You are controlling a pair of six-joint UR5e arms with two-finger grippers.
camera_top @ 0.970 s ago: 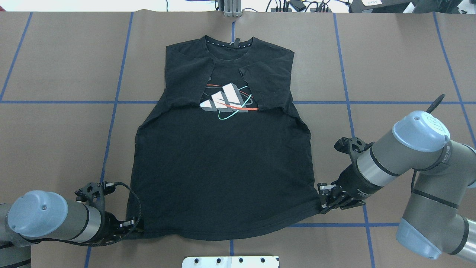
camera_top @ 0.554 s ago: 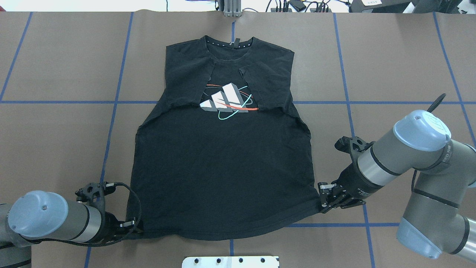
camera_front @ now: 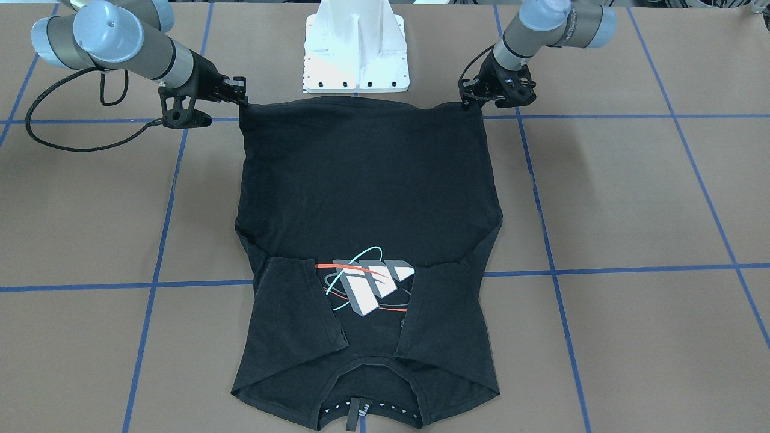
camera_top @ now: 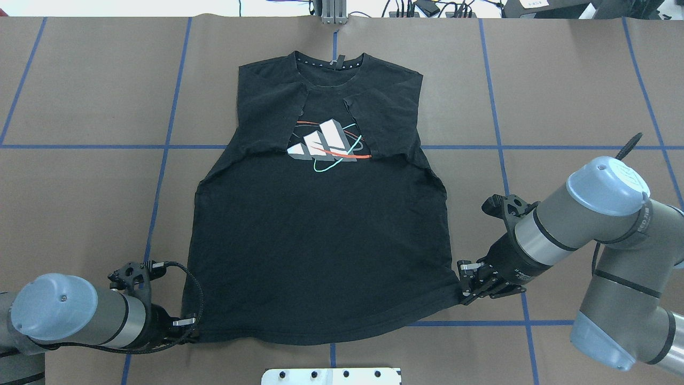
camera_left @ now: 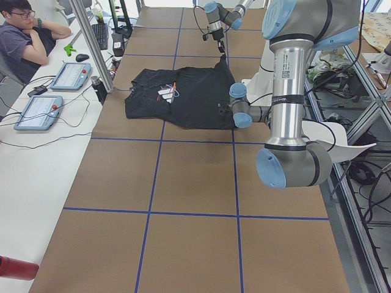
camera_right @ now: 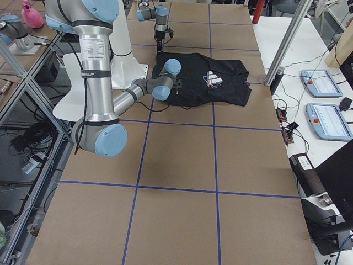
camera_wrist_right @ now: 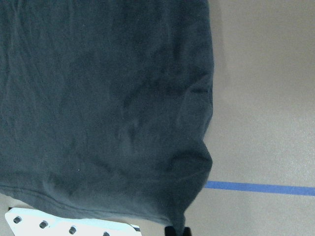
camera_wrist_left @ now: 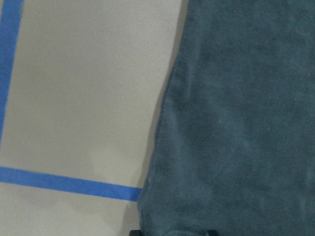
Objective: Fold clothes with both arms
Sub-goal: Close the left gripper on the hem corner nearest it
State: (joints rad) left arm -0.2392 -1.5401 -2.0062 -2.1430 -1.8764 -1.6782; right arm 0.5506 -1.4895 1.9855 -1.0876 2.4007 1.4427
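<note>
The left gripper [camera_top: 188, 327] is closing on one hem corner of the shirt [camera_top: 320, 240] and the right gripper pinches the other; I'd lift both evenly, keeping the hem taut, toward the collar [camera_top: 328, 63]

Black T-shirt [camera_top: 320, 256] with white-grey block graphic [camera_top: 323, 143], ringed in red and teal; brown table [camera_top: 80, 214] crossed by blue tape lines [camera_top: 80, 146].

T-shirt [camera_top: 320, 240] hem leaves fingertips of left hand [camera_top: 191, 330] visible; right hand [camera_top: 464, 293] likewise.
</note>
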